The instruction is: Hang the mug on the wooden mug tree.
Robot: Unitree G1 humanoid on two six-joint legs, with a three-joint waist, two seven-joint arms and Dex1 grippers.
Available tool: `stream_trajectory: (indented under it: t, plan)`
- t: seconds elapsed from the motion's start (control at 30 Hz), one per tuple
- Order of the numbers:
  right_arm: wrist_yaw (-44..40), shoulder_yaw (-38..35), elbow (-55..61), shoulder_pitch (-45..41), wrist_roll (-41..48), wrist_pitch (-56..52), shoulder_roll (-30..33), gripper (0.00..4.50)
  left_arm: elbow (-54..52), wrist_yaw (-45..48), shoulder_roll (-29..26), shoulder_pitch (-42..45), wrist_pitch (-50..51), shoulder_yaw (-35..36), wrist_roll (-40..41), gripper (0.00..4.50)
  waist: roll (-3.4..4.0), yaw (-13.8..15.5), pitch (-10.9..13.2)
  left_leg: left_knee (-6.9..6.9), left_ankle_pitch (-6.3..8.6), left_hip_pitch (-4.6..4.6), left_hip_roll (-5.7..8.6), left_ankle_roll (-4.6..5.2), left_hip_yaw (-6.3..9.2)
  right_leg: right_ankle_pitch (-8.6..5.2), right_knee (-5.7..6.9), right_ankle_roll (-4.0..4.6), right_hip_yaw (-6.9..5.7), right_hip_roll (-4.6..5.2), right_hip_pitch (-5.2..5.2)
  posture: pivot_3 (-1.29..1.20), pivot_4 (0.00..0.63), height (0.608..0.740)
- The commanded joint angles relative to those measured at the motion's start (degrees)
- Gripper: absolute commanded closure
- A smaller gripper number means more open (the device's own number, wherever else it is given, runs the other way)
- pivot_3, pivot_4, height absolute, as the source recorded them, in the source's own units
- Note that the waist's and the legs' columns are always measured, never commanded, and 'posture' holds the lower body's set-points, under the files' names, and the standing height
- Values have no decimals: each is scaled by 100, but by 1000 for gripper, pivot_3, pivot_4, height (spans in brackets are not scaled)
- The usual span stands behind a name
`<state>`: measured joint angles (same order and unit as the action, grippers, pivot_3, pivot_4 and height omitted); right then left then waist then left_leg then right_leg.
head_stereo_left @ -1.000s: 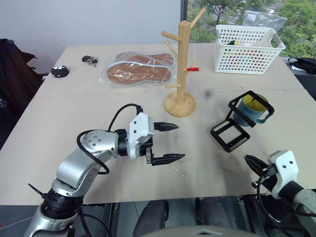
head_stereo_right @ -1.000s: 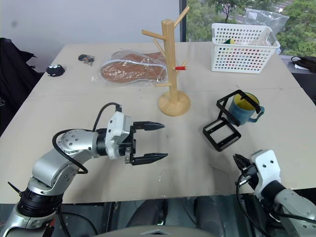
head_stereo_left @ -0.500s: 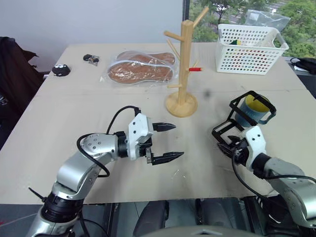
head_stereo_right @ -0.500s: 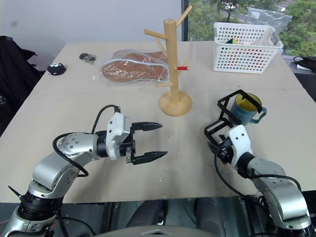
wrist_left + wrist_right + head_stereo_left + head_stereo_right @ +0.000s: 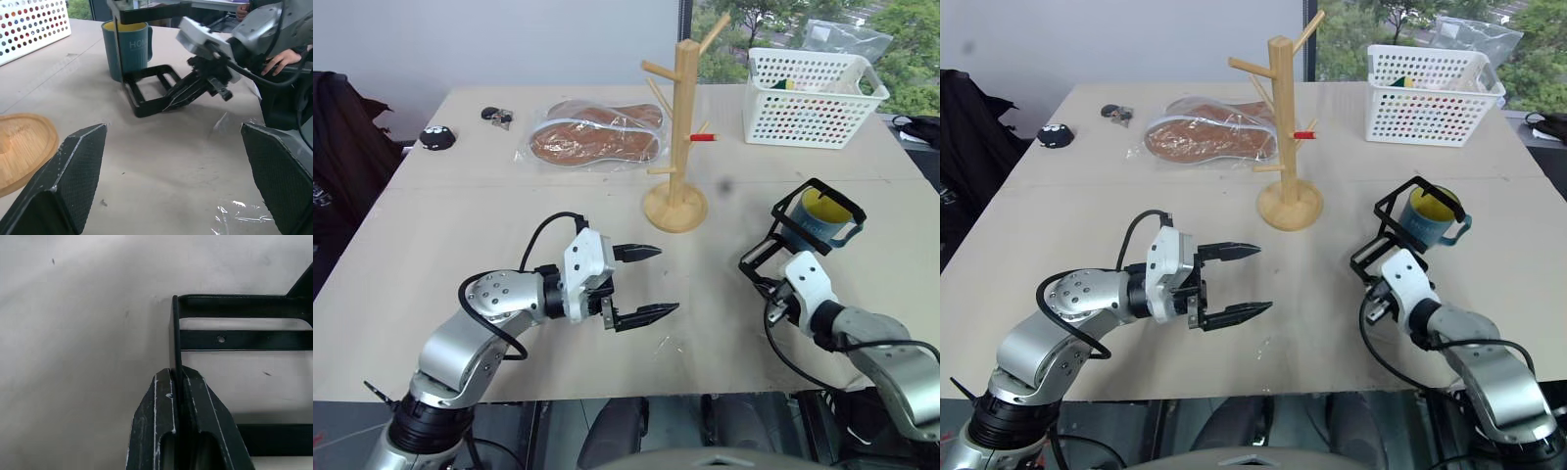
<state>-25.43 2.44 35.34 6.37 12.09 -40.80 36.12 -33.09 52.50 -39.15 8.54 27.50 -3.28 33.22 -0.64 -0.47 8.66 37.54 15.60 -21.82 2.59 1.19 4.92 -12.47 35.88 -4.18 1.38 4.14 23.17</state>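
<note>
The mug (image 5: 820, 219), teal-blue outside and yellow inside, stands upright near the right edge of the tabletop (image 5: 460, 211), about midway between the near and far edges. No contents can be made out inside it. A black metal frame (image 5: 781, 245) surrounds it: one square loop sits over the mug's rim and another lies flat on the tabletop on the near side of the mug, in front of it.

The right end effector (image 5: 762, 273) has its two fingers pressed together on a thin bar of that frame; the right wrist view shows the bar (image 5: 174, 357) running straight down between the closed fingertips. It grips the frame, not the mug.

The left end effector (image 5: 651, 282) hovers over the middle of the tabletop toward the near edge, pointing to the right, its fingers wide apart and holding nothing.

The wooden mug tree (image 5: 678, 137) stands upright on its round base just past the centre of the tabletop, well apart from the mug, one red-tipped peg (image 5: 699, 138) pointing right; all its pegs are bare.

At the far right corner sits a white perforated basket (image 5: 811, 85) with something yellow showing over its rim and coloured items visible through the holes; what they are I cannot tell. A clear plastic bag (image 5: 595, 140) holding brown insole-shaped pieces lies toward the far edge, left of the mug tree.
</note>
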Motion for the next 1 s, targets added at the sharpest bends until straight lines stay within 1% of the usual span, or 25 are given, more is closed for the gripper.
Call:
stream_trajectory:
  t: [0.03, 0.23, 0.37, 0.5, 0.63, 0.83, 0.93, 1.0]
  plan:
    - [148, -296, 612, 200, -100, 144, -10, 4480, -100, 95, -23, 75, -79, 38, 70, 0, 1, -7, 1, 0, 0, 0, 0, 0, 0, 0, 0, 0, 1, 0, 0, 0, 150, 740]
    - [341, -975, 1410, 1064, -59, 35, -224, 4480, 59, 292, 62, 272, -110, -67, 105, 0, 1, 6, 1, 0, 7, 1, -1, 11, -1, 0, 1, -1, 1, 0, -1, 0, 150, 740]
    - [303, -1790, 1611, 1692, -43, 135, -389, 4480, 188, 450, 148, 454, -133, -167, 136, 0, 2, 12, 1, 0, 11, 2, -1, 20, -1, 0, 2, -1, 1, -1, -1, 0, 150, 740]
    - [14, -2717, 1260, 2189, 121, 381, -473, 4480, 291, 538, 308, 700, -83, -300, 179, 0, 2, 31, 1, 0, 12, 1, 0, 20, -1, 0, 2, -1, 2, 0, -1, 0, 150, 740]
    - [-171, -3308, 370, 1968, 374, 564, -469, 4480, 397, 621, 476, 946, -98, -473, 146, 0, 2, -21, 1, 0, 13, 9, 0, 22, -12, 0, 2, -1, 8, 0, -6, 0, 150, 740]
    - [-385, -3653, -1265, 1289, 606, 762, -264, 4480, 567, 776, 616, 1305, -209, -679, 6, 0, 8, -22, 2, 0, 13, 10, -1, 23, -15, 0, 3, 0, 10, -3, -6, 0, 150, 740]
    - [-472, -3709, -1648, 997, 703, 833, -121, 4480, 637, 810, 657, 1404, -234, -701, -47, 0, 10, -26, 0, 0, 12, 11, 0, 24, -22, 1, 2, 0, 16, -2, -6, 0, 150, 740]
    - [-564, -3750, -1668, 940, 828, 757, -39, 3908, 663, 832, 656, 1412, -251, -690, -65, 0, 11, -20, 1, 0, 12, 11, 0, 24, -23, 1, 2, 0, 17, -2, -6, 0, 150, 740]
